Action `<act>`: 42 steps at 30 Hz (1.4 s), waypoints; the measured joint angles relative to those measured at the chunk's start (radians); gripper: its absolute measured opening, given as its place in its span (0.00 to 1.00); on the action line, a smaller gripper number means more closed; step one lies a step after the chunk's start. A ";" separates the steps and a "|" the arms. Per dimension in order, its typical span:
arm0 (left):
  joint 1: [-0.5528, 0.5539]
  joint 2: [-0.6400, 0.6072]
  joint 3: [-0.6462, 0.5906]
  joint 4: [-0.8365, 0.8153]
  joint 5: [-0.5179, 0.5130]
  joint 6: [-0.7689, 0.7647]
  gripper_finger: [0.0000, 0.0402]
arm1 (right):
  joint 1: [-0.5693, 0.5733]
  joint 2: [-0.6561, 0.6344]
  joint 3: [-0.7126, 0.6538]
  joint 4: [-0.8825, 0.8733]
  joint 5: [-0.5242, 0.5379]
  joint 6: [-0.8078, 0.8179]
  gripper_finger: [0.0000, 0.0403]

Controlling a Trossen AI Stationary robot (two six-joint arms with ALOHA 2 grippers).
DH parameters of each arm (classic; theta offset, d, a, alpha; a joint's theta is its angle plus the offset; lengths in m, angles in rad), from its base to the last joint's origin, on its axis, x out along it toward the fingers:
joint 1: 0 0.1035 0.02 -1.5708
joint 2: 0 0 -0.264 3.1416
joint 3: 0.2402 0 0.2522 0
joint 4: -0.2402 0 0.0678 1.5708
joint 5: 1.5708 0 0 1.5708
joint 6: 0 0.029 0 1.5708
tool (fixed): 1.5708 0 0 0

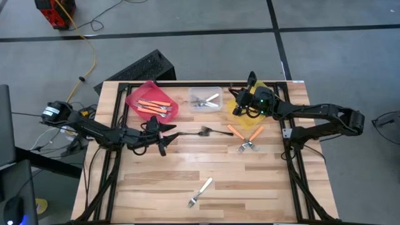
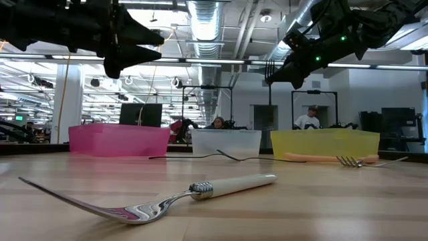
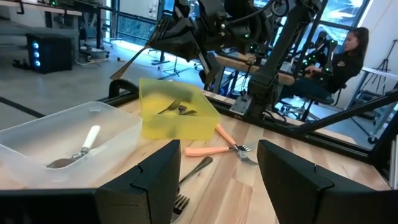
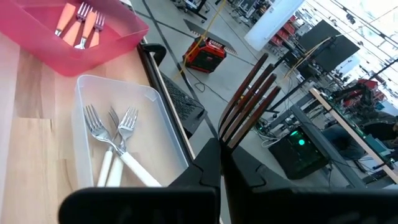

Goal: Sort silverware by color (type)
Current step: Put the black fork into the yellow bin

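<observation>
Wooden table (image 1: 187,181) holds three bins in a row. Left gripper (image 1: 164,139) hangs spread and empty, near a black fork (image 1: 211,131). Red bin (image 1: 134,100) holds orange forks (image 1: 155,107). Clear bin (image 1: 215,91) holds white forks (image 1: 205,100). Right gripper (image 1: 248,84) pinches a dark fork (image 4: 249,99) over the yellow bin (image 1: 234,99). Two orange forks (image 1: 245,137) and one white fork (image 1: 200,192) lie on the table.

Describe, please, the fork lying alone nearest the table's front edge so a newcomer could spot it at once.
Start from the wooden table and look away from the three bins, toward the bare front half. There one fork lies by itself at a slant, far from the other loose forks. Its handle is white with a silver head, whereas the loose forks near the bins are black or orange-handled.
</observation>
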 joint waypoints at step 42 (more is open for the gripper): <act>-0.080 0.053 0.000 0.298 0.053 0.139 0.50 | -0.013 0.003 0.000 -0.062 0.035 -0.078 0.06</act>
